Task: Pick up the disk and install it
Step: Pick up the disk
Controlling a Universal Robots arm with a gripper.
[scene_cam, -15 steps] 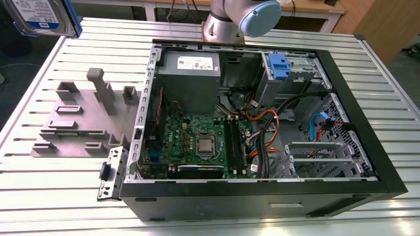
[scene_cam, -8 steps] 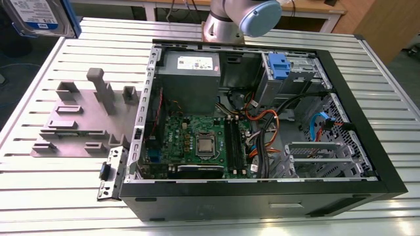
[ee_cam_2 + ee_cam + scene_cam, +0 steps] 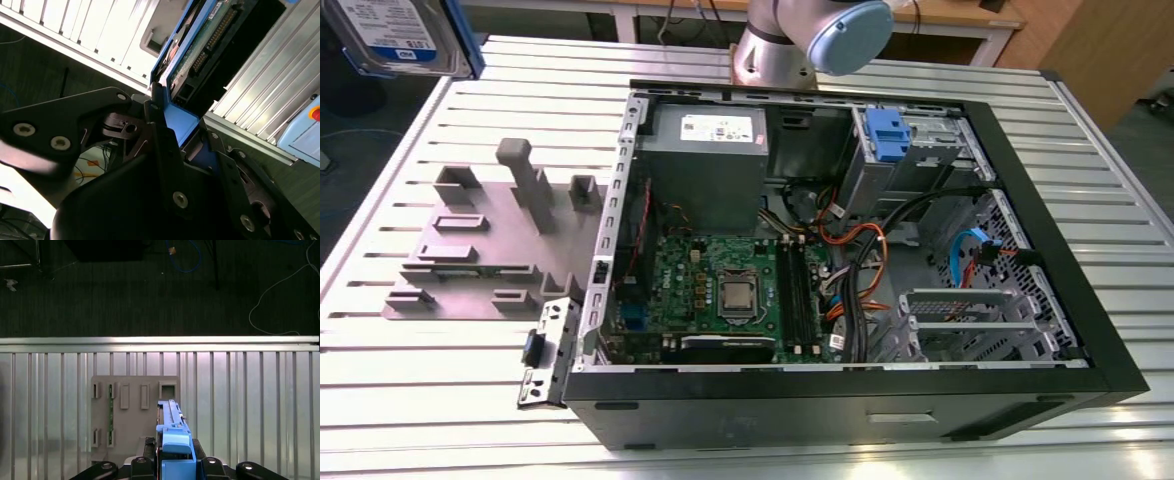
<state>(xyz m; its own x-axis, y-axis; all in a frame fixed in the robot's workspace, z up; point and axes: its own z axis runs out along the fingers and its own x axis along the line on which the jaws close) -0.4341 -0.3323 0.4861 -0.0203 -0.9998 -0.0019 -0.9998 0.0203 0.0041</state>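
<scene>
The disk [image 3: 387, 35] hangs high at the exterior view's top left, silver with a white-and-blue label and a blue bracket edge. In the second wrist view my gripper [image 3: 180, 135] is shut on the disk's blue bracket [image 3: 182, 122], and the green circuit-board underside [image 3: 200, 45] shows beyond the fingers. The first wrist view shows the disk [image 3: 172, 435] edge-on between the fingers [image 3: 140, 462], held well above the grey fixture plate [image 3: 135, 410] on the slatted table.
An open black computer case [image 3: 1067, 300] lies on the slatted metal table [image 3: 440, 400], with the motherboard [image 3: 720, 290], cables and a drive bay holding a blue clip [image 3: 887, 135]. The grey fixture plate [image 3: 494, 240] sits beside the case. The arm's base [image 3: 807, 40] stands behind it.
</scene>
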